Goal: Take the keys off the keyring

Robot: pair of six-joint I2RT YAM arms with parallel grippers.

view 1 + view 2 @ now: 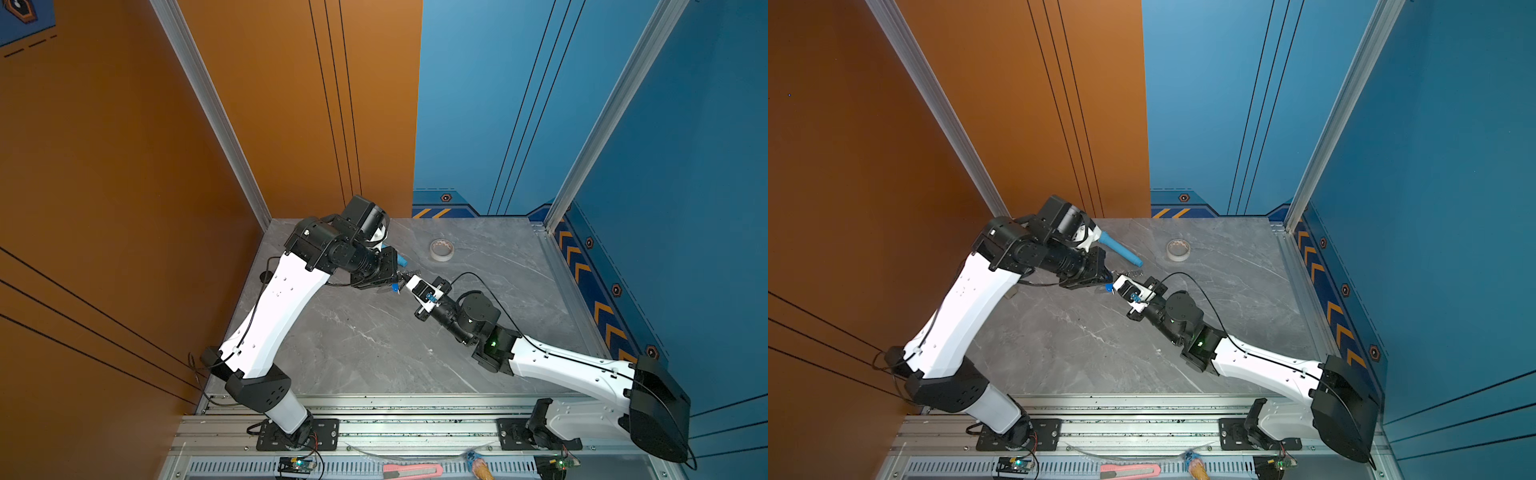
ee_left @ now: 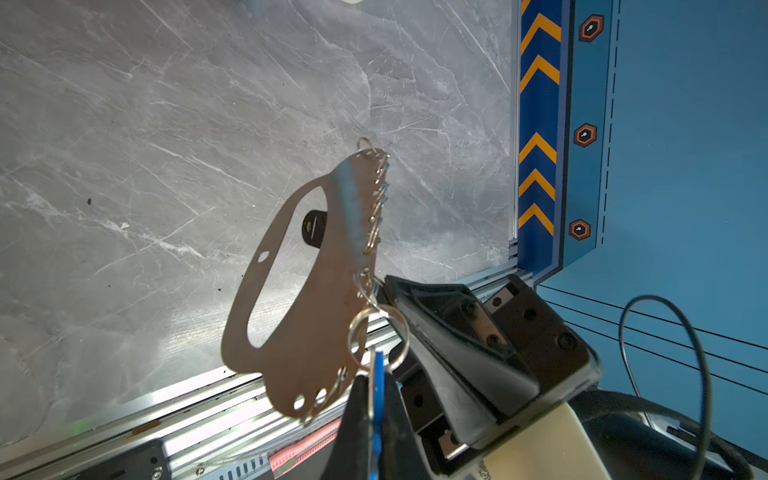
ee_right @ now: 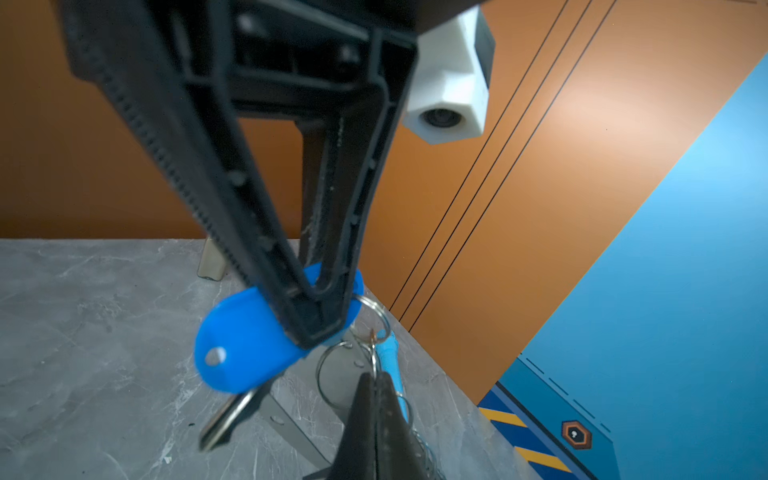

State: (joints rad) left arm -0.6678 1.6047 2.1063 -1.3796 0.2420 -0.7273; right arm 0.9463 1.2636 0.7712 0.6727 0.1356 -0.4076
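Note:
The keyring (image 2: 299, 291), a flat metal plate with an oval cut-out and wire rings along one edge, hangs above the table between both grippers. My right gripper (image 3: 376, 386) is shut on its ringed edge; in the left wrist view its black fingers (image 2: 457, 328) meet that edge. The keys hang from a split ring (image 2: 376, 332): a blue tag (image 3: 245, 349) and a silvery key (image 3: 226, 419). My left gripper (image 2: 374, 399) is shut on the blue tag. In both top views the two grippers (image 1: 397, 282) (image 1: 1117, 280) meet tip to tip mid-table. A dark fob (image 2: 314, 228) shows through the cut-out.
A long blue plastic tube (image 1: 1119, 249) lies on the grey marble table (image 1: 374, 353) just behind the grippers. A whitish tape roll (image 1: 441, 249) sits further back right. A small beige item (image 1: 1011, 293) lies by the left arm. A pink knife (image 1: 411, 469) rests on the front rail.

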